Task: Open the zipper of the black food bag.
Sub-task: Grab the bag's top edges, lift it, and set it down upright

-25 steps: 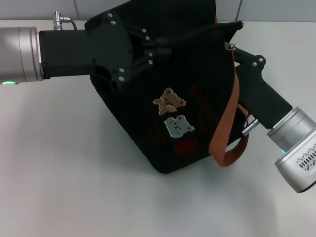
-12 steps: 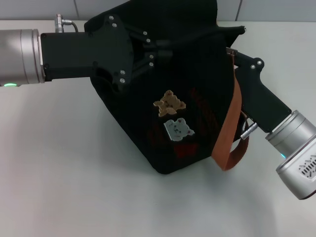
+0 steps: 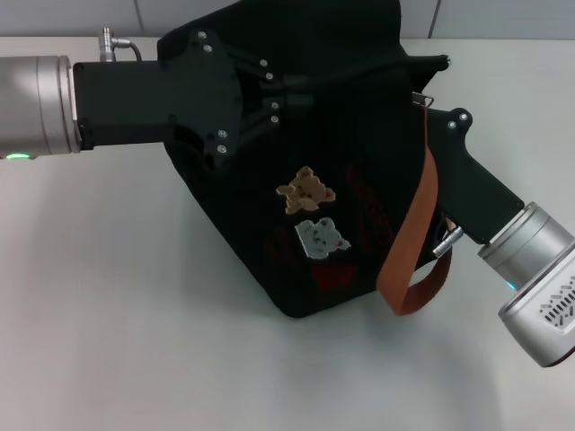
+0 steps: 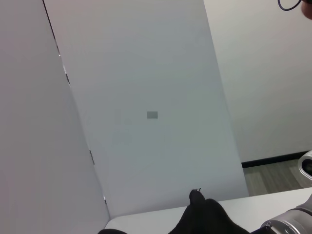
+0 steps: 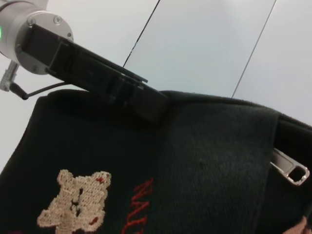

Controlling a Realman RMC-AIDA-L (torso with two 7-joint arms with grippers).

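The black food bag stands tilted on the white table, its top edge toward the far wall and its printed front facing the head camera. The front carries 1 tan bear patch, 1 white bear patch below it, and red print near the lower corner. 1 orange-brown strap handle hangs down the bag's right side in a loop. My left gripper reaches in from the left, level with the bag's upper edge; its fingers are drawn narrow and closed on a fold of the black fabric at the top. My right gripper comes up from the lower right along the bag's right side, with its tip at the top right corner; I cannot tell whether its fingers are apart or together, since the bag and the gripper body hide them. The zipper runs along the top edge; its silvery metal pull shows in the right wrist view, lying flat against the black fabric beside a thick fabric fold, and in the head view as a small metal piece at the top right corner, just beside my right gripper's tip. The left wrist view shows only a peak of black fabric against the wall panels
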